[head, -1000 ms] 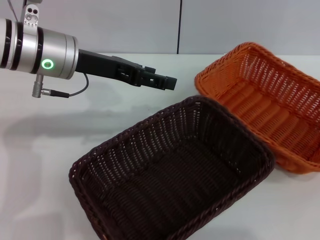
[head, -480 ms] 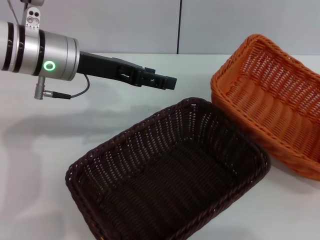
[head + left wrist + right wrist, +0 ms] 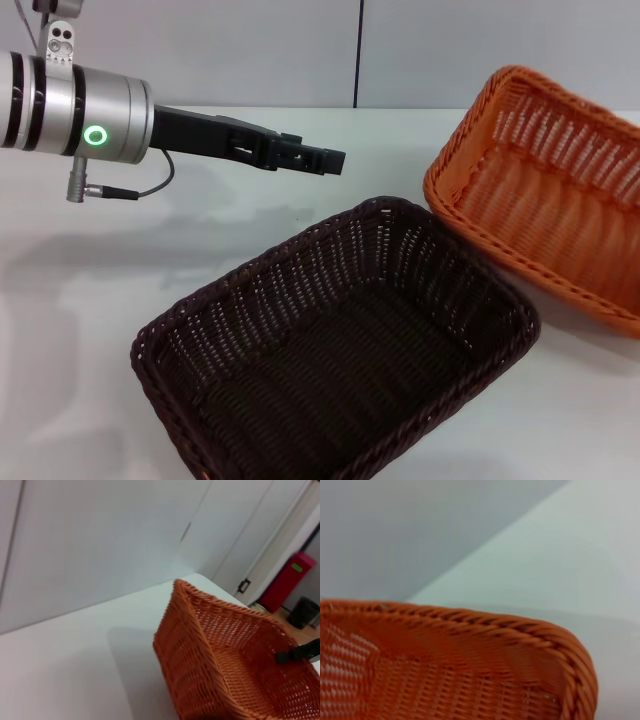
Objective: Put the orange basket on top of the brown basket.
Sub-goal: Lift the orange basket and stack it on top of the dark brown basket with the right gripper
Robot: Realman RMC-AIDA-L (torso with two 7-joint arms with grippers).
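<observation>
Plain white table (image 3: 90, 300), matte and bare-looking, backed by pale grey wall panels (image 3: 200, 50) split by one dark vertical seam. Near the front, resting flat on the table, the brown basket (image 3: 335, 345), open side up. Just beside its far right corner, the orange basket (image 3: 545, 190), tilted with its opening turned toward the brown basket, not on top of it; cannot tell whether the two rims touch. Stretched out level above the table's left half, clear of both baskets, the left gripper (image 3: 335, 160), holding nothing; side-on, so cannot tell how wide its grip stands. At the orange basket's far rim, only a dark piece of the right gripper (image 3: 300, 652); grip not readable either. Farther back in the room, a red cabinet (image 3: 287, 582).
</observation>
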